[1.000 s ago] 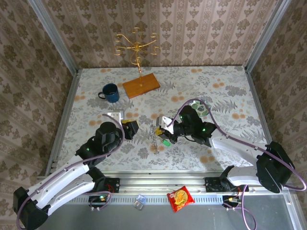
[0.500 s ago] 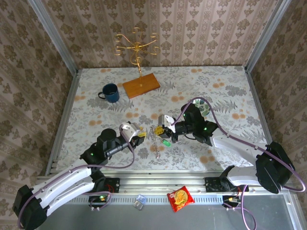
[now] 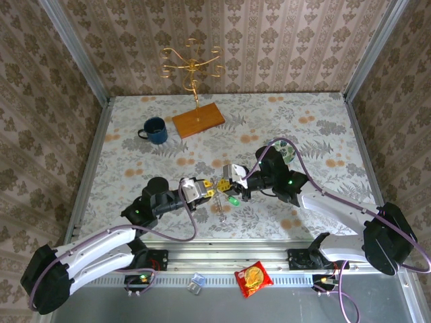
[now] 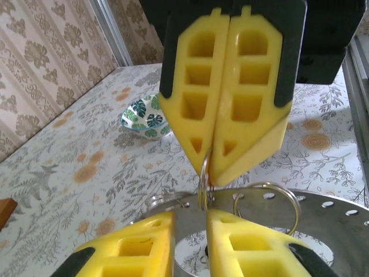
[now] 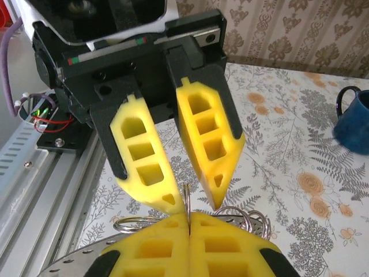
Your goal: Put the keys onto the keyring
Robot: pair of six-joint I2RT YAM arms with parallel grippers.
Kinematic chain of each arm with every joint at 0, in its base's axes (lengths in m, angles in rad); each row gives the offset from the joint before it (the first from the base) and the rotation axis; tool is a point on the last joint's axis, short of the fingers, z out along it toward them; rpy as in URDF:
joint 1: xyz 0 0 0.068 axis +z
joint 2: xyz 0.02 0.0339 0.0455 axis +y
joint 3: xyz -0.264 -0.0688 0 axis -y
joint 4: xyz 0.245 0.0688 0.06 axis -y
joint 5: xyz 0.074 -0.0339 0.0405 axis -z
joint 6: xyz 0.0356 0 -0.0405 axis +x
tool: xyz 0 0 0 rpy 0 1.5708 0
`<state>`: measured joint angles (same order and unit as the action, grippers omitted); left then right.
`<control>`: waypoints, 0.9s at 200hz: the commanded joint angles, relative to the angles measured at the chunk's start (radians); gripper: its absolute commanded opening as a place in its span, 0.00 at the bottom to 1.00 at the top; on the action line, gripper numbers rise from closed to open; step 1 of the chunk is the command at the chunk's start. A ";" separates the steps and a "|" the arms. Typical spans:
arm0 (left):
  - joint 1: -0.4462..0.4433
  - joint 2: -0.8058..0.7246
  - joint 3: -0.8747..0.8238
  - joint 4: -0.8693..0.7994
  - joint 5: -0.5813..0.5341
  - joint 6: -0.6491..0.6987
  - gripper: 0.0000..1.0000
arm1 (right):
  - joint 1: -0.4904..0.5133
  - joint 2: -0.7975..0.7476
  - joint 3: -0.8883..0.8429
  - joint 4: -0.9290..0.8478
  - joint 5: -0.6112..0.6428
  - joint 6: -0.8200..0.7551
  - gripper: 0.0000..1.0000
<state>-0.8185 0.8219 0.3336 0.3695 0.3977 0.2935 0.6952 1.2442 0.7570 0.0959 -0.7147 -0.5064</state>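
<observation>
Patterned wallpaper closes in a floral surface (image 3: 303, 121), and near its front edge the two arms now meet. The left tool (image 3: 207, 190) has swung in from well left of the keyring (image 4: 204, 173) over the last second. It now sits right at the keyring, its yellow fingers (image 5: 144, 156) drawn in from a wider spread but not yet clenched. A narrow gap remains between them, with the wire standing in that gap. The right tool (image 4: 210, 167) has stayed clenched on the keyring throughout, pinching the thin loop edge-on at its fingertips, and it has barely shifted. Just below the keyring, further wire loops (image 4: 266, 199) and a flat grey disc with holes (image 4: 328, 231) show. The green key (image 3: 233, 200) hangs or lies just on the near side of the keyring, with a thin dark piece (image 3: 219, 205) beside it; whether that is the second key is too small to tell. The mug (image 3: 155, 130) stands well away to the far left of the keyring. As I judge it, the change marks the start of a two-handed hold: one tool steadies the loop while the other takes a second pinch to spread or turn it. No key looks threaded yet.
</observation>
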 commanded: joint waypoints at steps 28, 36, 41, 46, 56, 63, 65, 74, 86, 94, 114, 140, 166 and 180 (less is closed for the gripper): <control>-0.004 0.015 0.007 0.061 0.061 0.026 0.17 | 0.018 -0.022 0.013 -0.007 0.004 -0.047 0.00; -0.005 0.021 0.008 0.062 0.062 0.029 0.15 | 0.021 -0.020 0.014 -0.010 0.003 -0.047 0.00; -0.006 0.022 0.008 0.060 0.063 0.033 0.14 | 0.024 -0.019 0.016 -0.012 0.001 -0.049 0.00; -0.006 0.025 0.010 0.064 0.061 0.034 0.13 | 0.026 -0.019 0.017 -0.016 0.001 -0.052 0.00; -0.008 0.027 0.008 0.073 0.057 0.034 0.13 | 0.031 -0.017 0.020 -0.024 0.000 -0.056 0.00; -0.007 0.028 0.008 0.078 0.055 0.034 0.13 | 0.033 -0.016 0.021 -0.027 0.002 -0.059 0.00; -0.008 0.028 0.008 0.079 0.055 0.034 0.13 | 0.033 -0.015 0.021 -0.028 0.003 -0.060 0.00; -0.008 0.025 0.009 0.083 0.055 0.036 0.14 | 0.035 -0.014 0.020 -0.031 0.008 -0.064 0.00; -0.008 0.021 0.009 0.083 0.052 0.038 0.16 | 0.035 -0.015 0.020 -0.035 0.022 -0.067 0.00; -0.008 0.017 0.008 0.083 0.052 0.039 0.17 | 0.035 -0.014 0.019 -0.037 0.033 -0.069 0.00; -0.010 0.005 0.007 0.082 0.052 0.039 0.17 | 0.035 -0.011 0.024 -0.049 0.056 -0.073 0.00; -0.012 0.002 0.005 0.078 0.057 0.037 0.17 | 0.036 -0.009 0.027 -0.055 0.067 -0.074 0.00; -0.015 0.001 0.003 0.078 0.061 0.035 0.20 | 0.038 -0.008 0.030 -0.061 0.083 -0.073 0.00; -0.015 0.002 0.002 0.071 0.059 0.037 0.20 | 0.039 -0.009 0.031 -0.061 0.087 -0.072 0.00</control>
<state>-0.8185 0.8478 0.3332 0.3744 0.4194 0.3157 0.7250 1.2427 0.7601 0.0593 -0.6693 -0.5552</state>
